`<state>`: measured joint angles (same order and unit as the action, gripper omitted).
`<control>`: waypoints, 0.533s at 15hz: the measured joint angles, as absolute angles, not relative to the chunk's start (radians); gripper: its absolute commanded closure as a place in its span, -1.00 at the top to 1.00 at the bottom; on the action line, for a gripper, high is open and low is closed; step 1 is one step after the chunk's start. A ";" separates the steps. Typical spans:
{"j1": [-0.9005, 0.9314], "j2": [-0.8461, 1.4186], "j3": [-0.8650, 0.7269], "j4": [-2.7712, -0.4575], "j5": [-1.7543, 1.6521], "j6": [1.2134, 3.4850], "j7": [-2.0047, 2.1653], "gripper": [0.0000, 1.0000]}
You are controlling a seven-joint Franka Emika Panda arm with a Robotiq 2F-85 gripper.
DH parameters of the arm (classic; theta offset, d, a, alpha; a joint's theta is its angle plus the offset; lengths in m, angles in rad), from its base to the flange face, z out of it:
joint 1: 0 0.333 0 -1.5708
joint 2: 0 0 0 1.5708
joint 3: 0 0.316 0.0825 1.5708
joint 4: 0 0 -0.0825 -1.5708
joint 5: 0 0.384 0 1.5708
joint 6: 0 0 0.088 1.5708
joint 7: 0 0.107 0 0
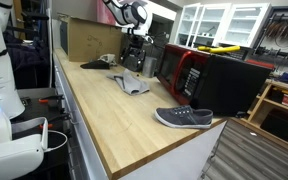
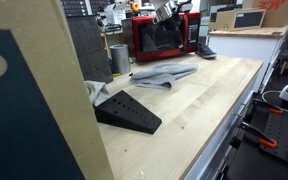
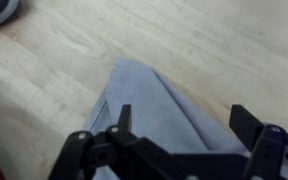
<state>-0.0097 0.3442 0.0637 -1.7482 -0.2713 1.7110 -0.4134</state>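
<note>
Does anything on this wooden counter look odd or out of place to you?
A single grey shoe lies on the wooden counter near the red microwave, an odd spot for footwear. A grey cloth lies rumpled, not folded, beneath the open gripper. Nothing looks spilled or broken.

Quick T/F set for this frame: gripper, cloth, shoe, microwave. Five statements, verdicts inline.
1. The gripper grips the cloth. False: it is open above the cloth and holds nothing.
2. A shoe lies on the wooden table. True.
3. The microwave is blue. False: it is red.
4. The shoe rests on the cloth. False: they lie apart.
5. The cloth is gray. True.
</note>
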 measured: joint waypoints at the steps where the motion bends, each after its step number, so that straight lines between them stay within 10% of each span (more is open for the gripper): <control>1: -0.010 0.355 0.061 -1.748 -0.269 1.779 -0.389 1.00; 8: -0.027 0.416 0.035 -1.750 -0.181 2.061 -0.246 1.00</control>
<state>-0.0266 0.4162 0.0352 -1.7497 -0.1810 2.0606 -0.2457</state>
